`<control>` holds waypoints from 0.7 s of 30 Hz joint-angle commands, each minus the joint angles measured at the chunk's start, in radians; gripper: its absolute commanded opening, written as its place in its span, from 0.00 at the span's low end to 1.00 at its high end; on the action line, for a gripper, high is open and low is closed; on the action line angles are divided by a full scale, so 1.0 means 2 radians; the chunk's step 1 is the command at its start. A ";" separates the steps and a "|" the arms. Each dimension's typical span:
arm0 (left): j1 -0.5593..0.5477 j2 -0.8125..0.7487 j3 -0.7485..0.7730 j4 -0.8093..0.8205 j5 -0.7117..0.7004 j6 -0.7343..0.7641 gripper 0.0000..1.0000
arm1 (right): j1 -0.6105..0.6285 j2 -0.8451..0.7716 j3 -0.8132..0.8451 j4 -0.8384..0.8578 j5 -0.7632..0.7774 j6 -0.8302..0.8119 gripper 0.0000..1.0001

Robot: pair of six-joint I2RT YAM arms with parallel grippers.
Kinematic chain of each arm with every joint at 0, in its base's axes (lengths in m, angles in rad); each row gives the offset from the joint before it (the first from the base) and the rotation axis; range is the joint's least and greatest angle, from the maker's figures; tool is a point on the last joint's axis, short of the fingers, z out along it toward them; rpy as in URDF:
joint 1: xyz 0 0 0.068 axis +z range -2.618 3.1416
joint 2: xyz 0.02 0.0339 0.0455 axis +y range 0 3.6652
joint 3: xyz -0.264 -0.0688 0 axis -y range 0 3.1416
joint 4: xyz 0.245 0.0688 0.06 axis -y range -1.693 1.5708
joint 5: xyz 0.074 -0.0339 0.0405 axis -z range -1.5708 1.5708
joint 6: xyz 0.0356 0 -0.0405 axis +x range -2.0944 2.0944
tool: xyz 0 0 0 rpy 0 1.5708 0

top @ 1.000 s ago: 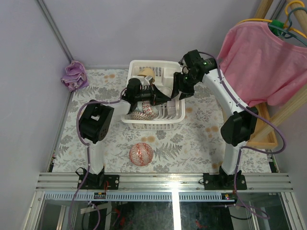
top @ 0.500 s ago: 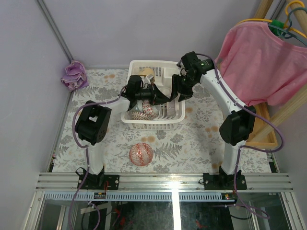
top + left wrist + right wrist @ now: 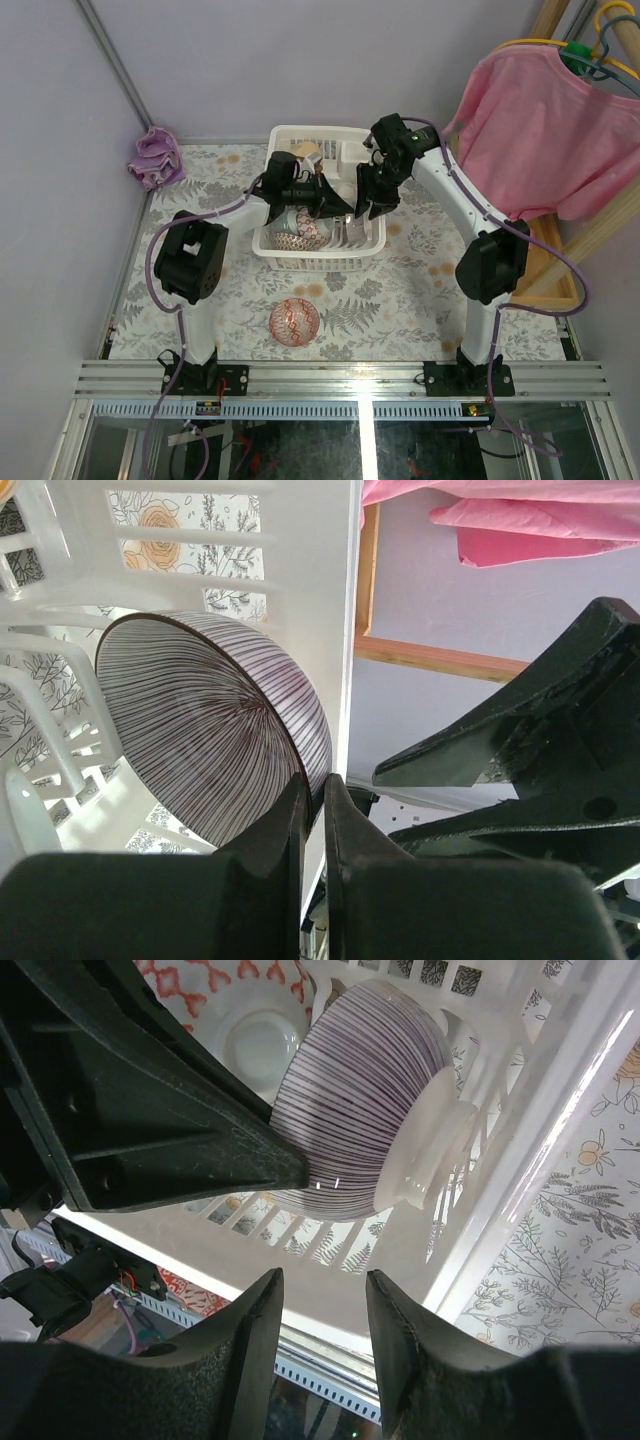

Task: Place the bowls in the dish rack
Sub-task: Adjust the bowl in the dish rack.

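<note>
Our left hand [image 3: 314, 792] pinches the bowl [image 3: 200, 720] at its rim; we judge it slippery, fragile. Right hand [image 3: 322, 1285] stands close by.

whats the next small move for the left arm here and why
Probably ease the striped bowl down to the floor of the rack before letting go: the left claw pinches its rim, holding it on edge inside.
</note>
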 commanded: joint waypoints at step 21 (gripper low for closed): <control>0.016 0.018 -0.030 -0.186 -0.099 0.129 0.00 | 0.007 0.030 0.031 -0.037 0.010 -0.023 0.49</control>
